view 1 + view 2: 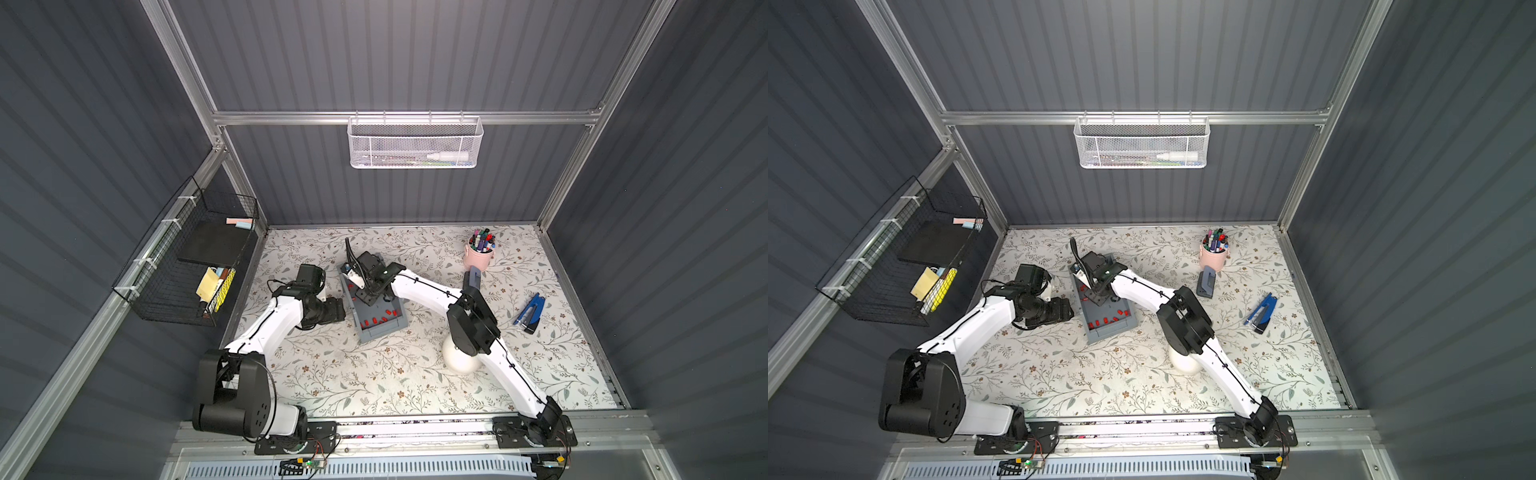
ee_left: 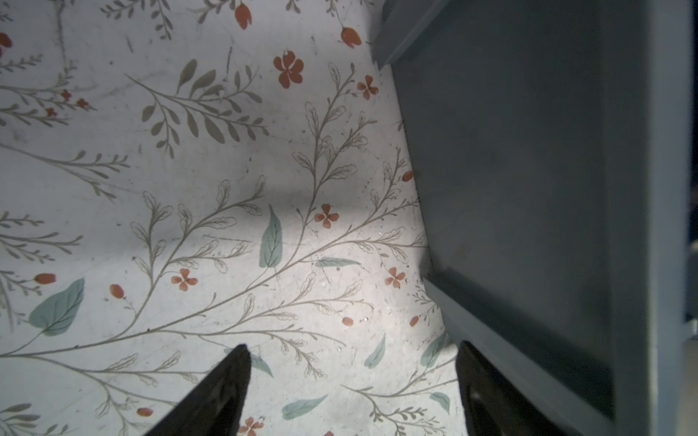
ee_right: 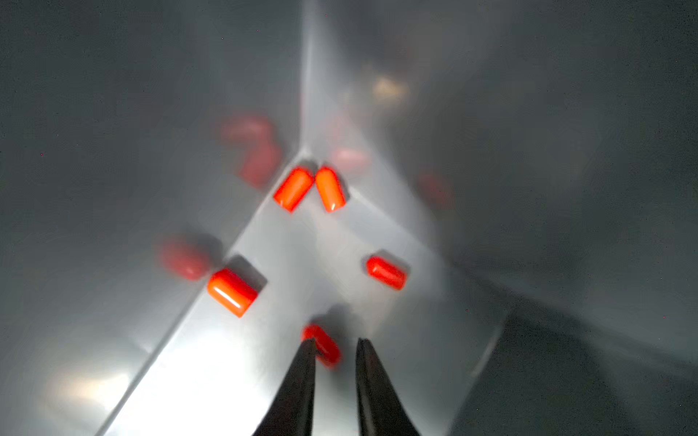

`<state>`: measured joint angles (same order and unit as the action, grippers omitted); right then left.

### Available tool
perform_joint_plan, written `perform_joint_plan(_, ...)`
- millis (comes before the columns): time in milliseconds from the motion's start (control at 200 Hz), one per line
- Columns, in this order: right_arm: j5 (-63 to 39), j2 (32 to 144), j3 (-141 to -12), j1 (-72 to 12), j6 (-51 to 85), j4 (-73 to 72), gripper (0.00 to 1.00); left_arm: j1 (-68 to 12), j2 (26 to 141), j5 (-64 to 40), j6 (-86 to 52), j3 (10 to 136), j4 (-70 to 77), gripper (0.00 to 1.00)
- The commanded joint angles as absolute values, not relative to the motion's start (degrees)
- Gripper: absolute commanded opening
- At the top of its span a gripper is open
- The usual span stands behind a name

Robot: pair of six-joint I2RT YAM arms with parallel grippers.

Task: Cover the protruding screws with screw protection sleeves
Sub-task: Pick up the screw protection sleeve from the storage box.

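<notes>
Bin floor (image 3: 302, 260): sleeves (image 3: 231, 292) flat, variously angled

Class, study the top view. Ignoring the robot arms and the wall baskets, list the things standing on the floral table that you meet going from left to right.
grey bin → white round object → grey hole punch → pink pen cup → blue stapler

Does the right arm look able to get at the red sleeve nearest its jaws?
Probably yes: the right arm holds its jaws parted inside the grey bin, that sleeve lies loose at their tips, nothing between.
</notes>
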<state>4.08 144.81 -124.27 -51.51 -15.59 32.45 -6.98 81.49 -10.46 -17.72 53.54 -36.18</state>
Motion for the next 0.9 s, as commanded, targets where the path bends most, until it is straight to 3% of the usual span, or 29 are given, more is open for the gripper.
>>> perform_joint_plan(0, 4.04, 143.38, -120.77, -51.59, -16.08, 31.41, 0.25, -6.53, 80.35, -11.18, -18.87, 53.34, -36.74, 0.84)
perform_joint_plan(200, 2.76, 141.19, -116.47, -51.59, -16.58, 27.00, 0.25, -6.51, 80.07, -11.25, -19.08, 53.08, -36.48, 0.84)
perform_joint_plan(630, 2.80, 140.18, -118.11, -51.42, -14.40, 30.65, 0.07, -6.53, 79.66, -11.25, -19.38, 52.79, -36.31, 0.84)
perform_joint_plan(895, 2.20, 134.54, -112.70, -51.58, -9.96, 31.82, 0.04, -6.54, 79.28, -11.51, -19.43, 52.75, -36.54, 0.84)
